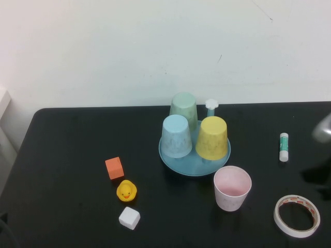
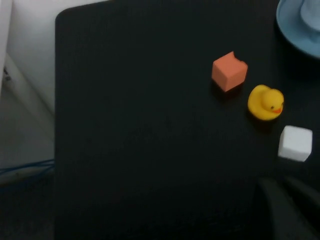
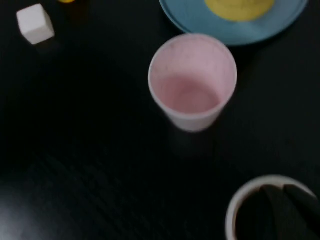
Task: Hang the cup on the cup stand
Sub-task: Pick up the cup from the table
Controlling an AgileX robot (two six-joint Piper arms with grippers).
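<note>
Cup [image 1: 232, 188] stands upright, mouth up, on the table just beside the near-right rim of the cup stand [image 1: 170, 158], untouched; three pegs already carry upturned cups and one flower-topped peg [image 1: 211, 105] at the back looks free. I'm at the approach step. My right gripper [image 3: 290, 200] hovers over the tape roll [image 1: 297, 215] toward the table's right edge, jaws together; my left gripper [image 2: 285, 187] sits parked outside the high view, jaws together. Next: open the right jaws and take the cup by its rim.

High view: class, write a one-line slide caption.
Pink cup stands upright on the table beside the cup stand; right gripper at the right edge, left gripper out of frame, both shut.
</note>
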